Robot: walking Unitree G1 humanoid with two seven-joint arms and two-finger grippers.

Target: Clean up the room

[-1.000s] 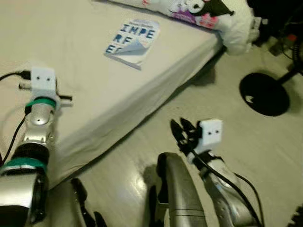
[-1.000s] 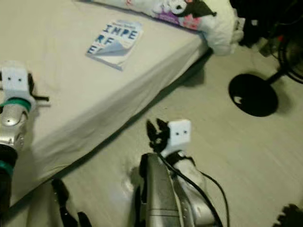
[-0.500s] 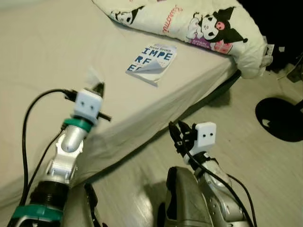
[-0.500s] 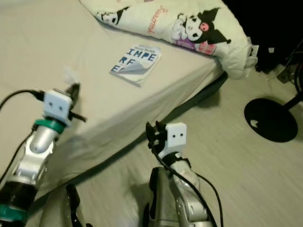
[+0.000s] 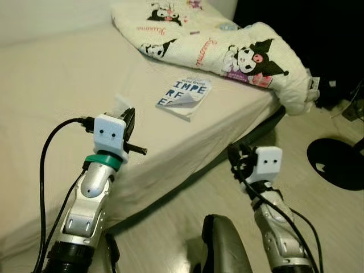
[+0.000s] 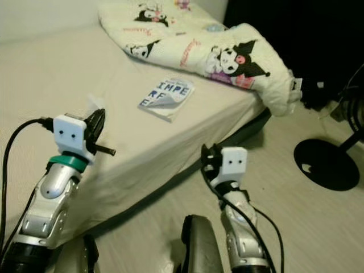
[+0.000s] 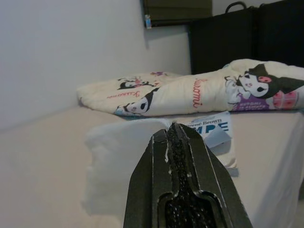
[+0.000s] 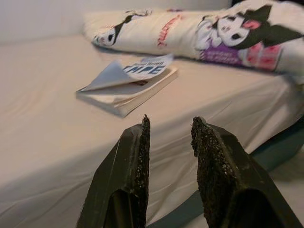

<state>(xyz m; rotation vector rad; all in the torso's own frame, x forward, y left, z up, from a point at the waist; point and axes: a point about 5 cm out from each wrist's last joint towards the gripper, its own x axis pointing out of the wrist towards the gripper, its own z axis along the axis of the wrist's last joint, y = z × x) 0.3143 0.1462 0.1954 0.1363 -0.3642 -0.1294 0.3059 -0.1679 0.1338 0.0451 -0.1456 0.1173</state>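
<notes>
A crumpled white tissue sticks out past the tips of my left gripper, which is shut on it. That gripper is raised above the beige bed, the tissue showing just beyond it. A paperback book with a curled cover lies on the bed near its edge. My right gripper is open with nothing between its fingers and faces the book. It hovers over the floor beside the bed's edge.
A cartoon-print blanket is bunched along the bed's far side and hangs over the corner. A black round fan base stands on the pale floor at the right. Dark furniture lies behind it.
The head camera has tilted up, showing more of the bed. My left gripper has lifted off the sheet with the tissue. The right gripper has risen nearer the bed's edge.
</notes>
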